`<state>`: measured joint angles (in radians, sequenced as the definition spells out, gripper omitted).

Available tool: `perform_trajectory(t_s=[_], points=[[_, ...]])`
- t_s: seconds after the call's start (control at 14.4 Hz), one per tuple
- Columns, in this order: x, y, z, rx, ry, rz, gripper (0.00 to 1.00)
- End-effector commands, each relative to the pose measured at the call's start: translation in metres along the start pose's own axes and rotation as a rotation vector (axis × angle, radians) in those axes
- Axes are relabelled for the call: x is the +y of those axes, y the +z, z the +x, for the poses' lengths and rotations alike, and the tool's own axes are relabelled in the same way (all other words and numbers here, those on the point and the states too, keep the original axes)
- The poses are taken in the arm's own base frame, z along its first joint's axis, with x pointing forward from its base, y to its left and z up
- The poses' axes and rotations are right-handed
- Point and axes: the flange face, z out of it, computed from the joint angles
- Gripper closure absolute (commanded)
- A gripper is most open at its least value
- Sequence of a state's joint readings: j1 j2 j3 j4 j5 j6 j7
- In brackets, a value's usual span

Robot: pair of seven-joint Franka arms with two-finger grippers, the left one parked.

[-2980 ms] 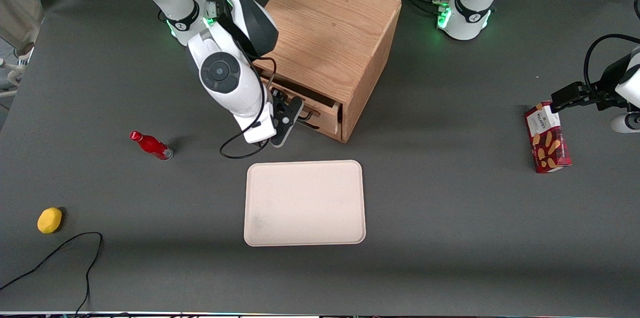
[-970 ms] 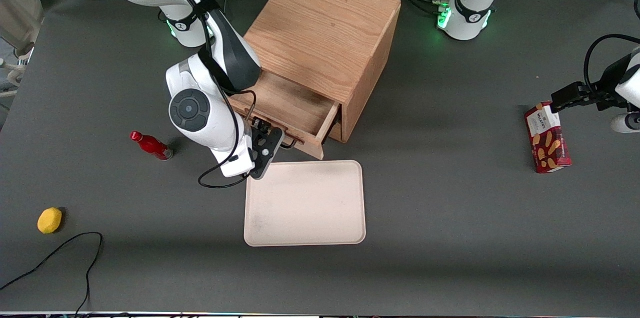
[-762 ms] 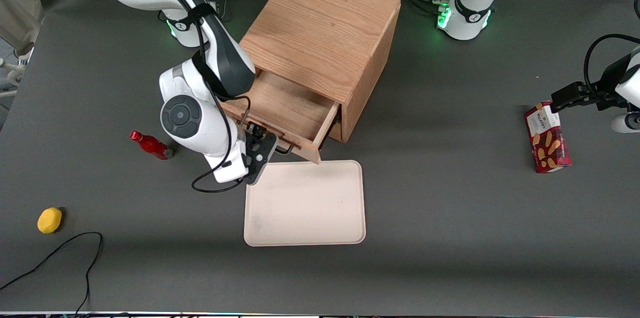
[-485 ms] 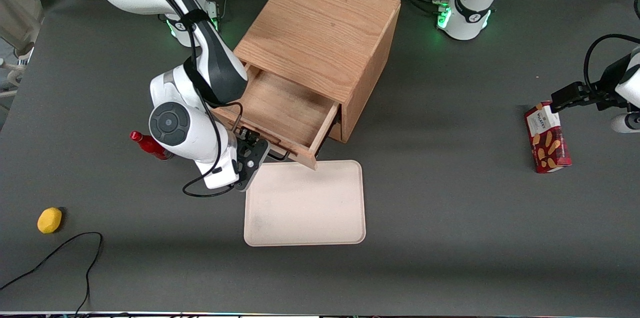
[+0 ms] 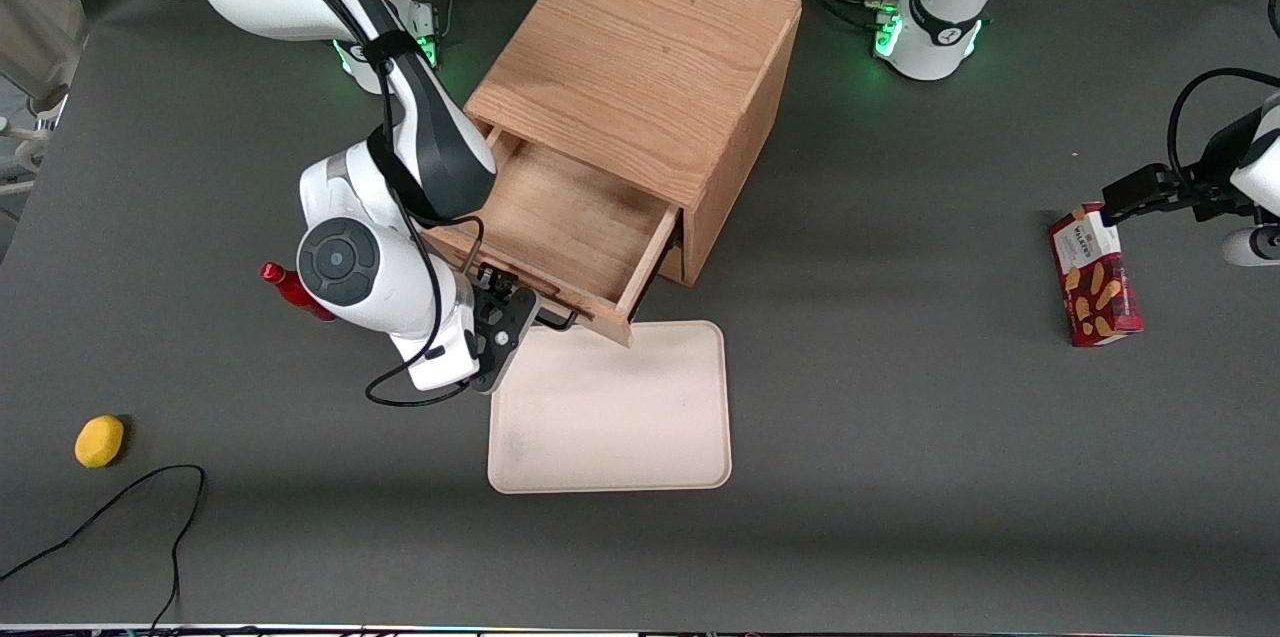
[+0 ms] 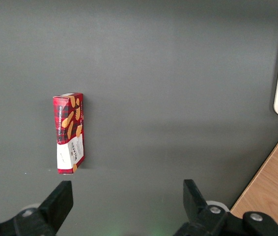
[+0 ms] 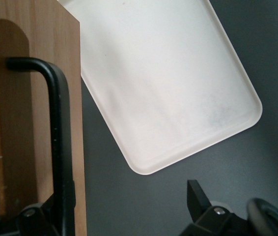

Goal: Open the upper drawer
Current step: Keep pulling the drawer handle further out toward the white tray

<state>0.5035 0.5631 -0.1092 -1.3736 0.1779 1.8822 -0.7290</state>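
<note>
The upper drawer (image 5: 560,217) of the oak cabinet (image 5: 640,57) stands pulled far out, its bare wooden inside showing. The wrist view looks along the drawer front (image 7: 36,98) and its thin black handle (image 7: 60,128). My right gripper (image 5: 503,332) hangs in front of the drawer at the handle's end toward the working arm. The same gripper (image 7: 124,216) is open, its fingers (image 7: 198,196) spread wide. The handle bar runs close by one finger and the other stands well clear of it over the mat. Nothing is clamped.
A cream tray (image 5: 610,407) lies just in front of the open drawer, its corner under the drawer front. A red bottle (image 5: 290,289) lies beside my arm's elbow. A yellow fruit (image 5: 99,441) and a black cable (image 5: 120,507) are near the front edge; a biscuit box (image 5: 1093,275) lies toward the parked arm's end.
The drawer has slid from nearly shut to far out, drawn by my gripper at the handle. In the last half second the drawer has come further out and the gripper has moved with it.
</note>
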Motion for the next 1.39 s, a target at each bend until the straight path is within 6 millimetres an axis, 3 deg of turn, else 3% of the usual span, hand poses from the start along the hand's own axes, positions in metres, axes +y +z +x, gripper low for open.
perform_trajectory(t_s=[0.0,0.49,1.32], points=[[0.016,-0.001,0.008,0.007,-0.024,-0.01,0.0],[0.031,-0.002,0.014,0.01,-0.046,-0.015,0.0],[0.064,-0.004,-0.004,0.025,-0.071,-0.022,0.0]])
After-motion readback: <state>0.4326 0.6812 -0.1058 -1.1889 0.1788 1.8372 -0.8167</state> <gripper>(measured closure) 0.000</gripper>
